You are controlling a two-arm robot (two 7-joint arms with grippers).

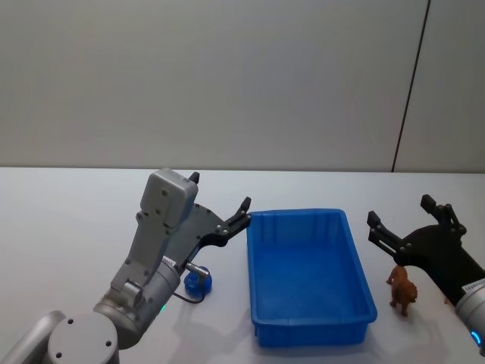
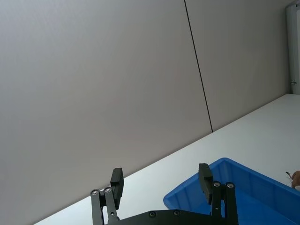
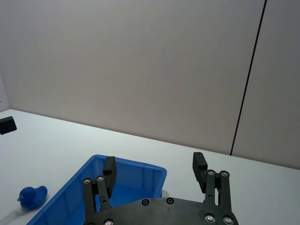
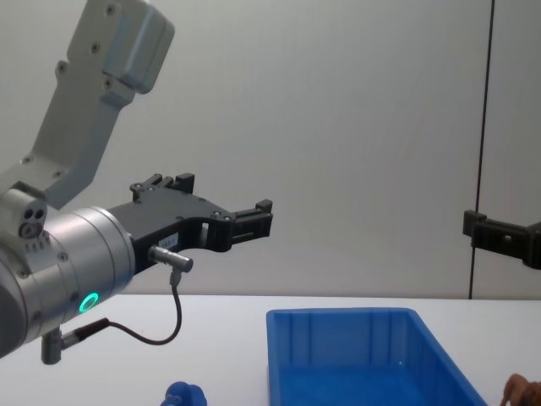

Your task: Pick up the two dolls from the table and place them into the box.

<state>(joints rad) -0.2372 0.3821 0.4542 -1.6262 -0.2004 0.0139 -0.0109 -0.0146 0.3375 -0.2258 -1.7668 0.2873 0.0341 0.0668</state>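
Bright blue plastic marks the rectangular ribbed bin point(image 1: 314, 331) at the middle of the plain white tabletop point(image 1: 68, 227), open side up, with one toy on either flank. The bright blue rounded soft doll point(image 1: 198, 283) sits on the table just beside the bin's left wall, beneath the forearm of the left gripper point(image 1: 220, 190). That gripper is raised well above the surface with its black fingers spread wide and nothing between them, reaching toward the bin's far left corner. The brown elongated animal doll point(image 1: 403, 289) stands on its legs on the table close to the bin's right wall. It is under the right gripper point(image 1: 400, 209), which hangs high over it, fingers likewise parted wide and holding nothing. The count: two dolls, one blue and one brown, both on the table outside the bin; one bin; two grippers, both aloft and apart from the toys.
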